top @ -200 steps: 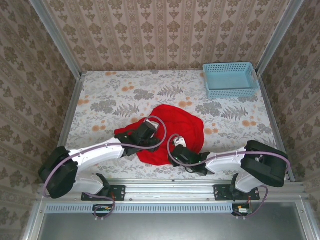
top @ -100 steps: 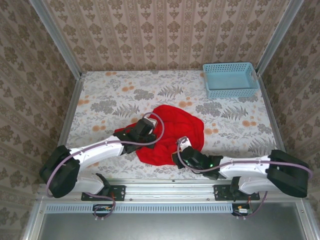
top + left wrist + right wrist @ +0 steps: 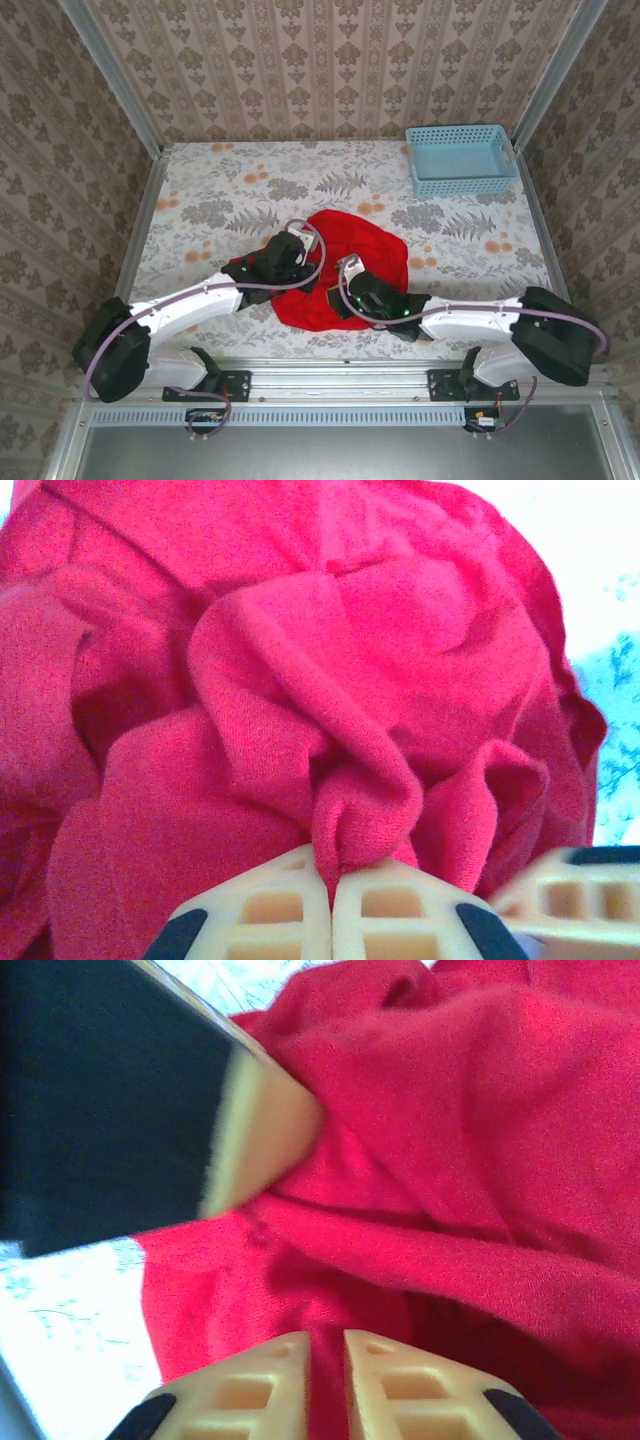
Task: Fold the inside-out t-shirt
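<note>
Seen from the top camera, a crumpled bright red t-shirt [image 3: 365, 245] is heaped on a floral-patterned table [image 3: 220, 200], just toward 6 o'clock of the table's middle, close to the arm bases. A light-blue basket [image 3: 460, 160] is set in the far corner at about 1 o'clock, well apart from the shirt.

The left gripper [image 3: 290, 262] is placed near the shirt's middle. In the left wrist view its cream fingers [image 3: 290, 910] are pressed together, and a thick bunched fold of red cloth is pinched between the tips of the left gripper [image 3: 332, 880].

The right gripper [image 3: 345, 290] is placed at the shirt's 6 o'clock edge, near the left one. In the right wrist view, the right gripper [image 3: 327, 1355] is seen nearly closed, with red cloth showing through the narrow slit between its fingers.
</note>
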### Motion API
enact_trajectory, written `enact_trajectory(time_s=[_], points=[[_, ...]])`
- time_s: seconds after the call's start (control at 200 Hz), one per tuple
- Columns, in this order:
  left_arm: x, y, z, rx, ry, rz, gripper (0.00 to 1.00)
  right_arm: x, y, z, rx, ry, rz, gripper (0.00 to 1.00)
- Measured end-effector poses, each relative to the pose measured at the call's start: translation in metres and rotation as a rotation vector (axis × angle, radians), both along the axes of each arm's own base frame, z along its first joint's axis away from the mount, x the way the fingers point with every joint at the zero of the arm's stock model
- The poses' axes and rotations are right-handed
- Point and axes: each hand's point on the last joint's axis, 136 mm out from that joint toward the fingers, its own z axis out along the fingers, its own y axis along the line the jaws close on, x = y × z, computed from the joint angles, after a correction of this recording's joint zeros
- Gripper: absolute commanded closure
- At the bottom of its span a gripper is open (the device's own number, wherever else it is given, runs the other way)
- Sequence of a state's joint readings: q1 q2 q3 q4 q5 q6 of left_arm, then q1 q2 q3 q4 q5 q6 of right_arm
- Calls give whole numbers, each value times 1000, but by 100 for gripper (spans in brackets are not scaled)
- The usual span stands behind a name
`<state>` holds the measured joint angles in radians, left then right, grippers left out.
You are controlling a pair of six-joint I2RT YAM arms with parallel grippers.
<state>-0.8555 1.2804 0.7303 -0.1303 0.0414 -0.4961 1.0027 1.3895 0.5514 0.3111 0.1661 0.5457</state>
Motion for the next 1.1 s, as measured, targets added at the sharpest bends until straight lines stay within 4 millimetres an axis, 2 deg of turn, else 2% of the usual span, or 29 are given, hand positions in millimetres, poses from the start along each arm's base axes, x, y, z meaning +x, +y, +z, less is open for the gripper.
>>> enact_trajectory(time_s=[0.05, 0.115, 0.295, 0.445, 0.54, 0.645, 0.725, 0.82, 0.97, 1.1], points=[[2, -2, 5, -14, -6, 1, 93, 1, 3, -10, -6, 24, 15, 68], [5, -4, 10, -27, -10, 1, 93, -1, 11, -19, -9, 42, 55, 69], [9, -3, 14, -45, -4, 11, 93, -11, 30, -35, 6, 69, 143, 100], [15, 2, 14, -54, 8, 35, 94, -21, 37, -37, -9, 38, 181, 100], [24, 11, 10, -50, 23, 79, 94, -40, 39, -38, -40, -1, 221, 100], [36, 23, -3, -32, 58, 133, 94, -60, 40, -36, -72, -46, 268, 100], [41, 28, -15, -17, 92, 157, 95, -69, 41, -34, -88, -72, 284, 100], [41, 29, -25, -7, 123, 161, 95, -71, 38, -36, -114, -84, 277, 99], [39, 25, -25, -23, 133, 144, 92, -65, 31, -32, -129, -96, 245, 80], [34, 22, -16, -45, 115, 134, 74, -50, 26, -5, -49, -107, 201, 73]])
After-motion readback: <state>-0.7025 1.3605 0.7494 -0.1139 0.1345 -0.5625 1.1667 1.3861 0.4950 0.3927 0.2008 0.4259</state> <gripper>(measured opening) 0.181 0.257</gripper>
